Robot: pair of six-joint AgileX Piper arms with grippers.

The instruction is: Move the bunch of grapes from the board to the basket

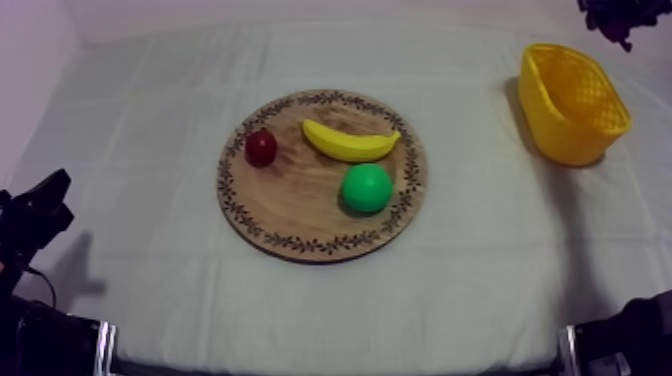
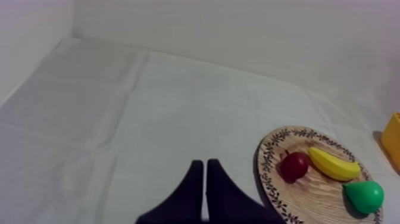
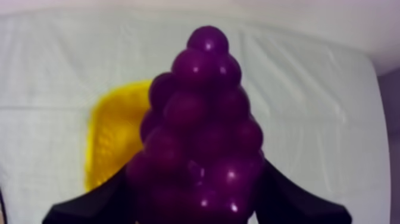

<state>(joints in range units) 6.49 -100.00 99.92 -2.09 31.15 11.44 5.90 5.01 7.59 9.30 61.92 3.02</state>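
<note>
Grey-white cloth covers the table (image 1: 480,260); right claw (image 3: 199,205) grasps a purple toy bunch of grapes (image 3: 202,119) near the yellow plastic basket (image 3: 110,137); left claw (image 2: 204,165) is clenched empty.

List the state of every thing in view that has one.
wooden board: lying flat, carrying banana, pear and small red fruit
yellow basket: upright, grapes not yet in it
bunch of grapes: off the wooden board, held near the yellow basket
right gripper: shut on the bunch of grapes
left gripper: shut on nothing, beside the wooden board
</note>
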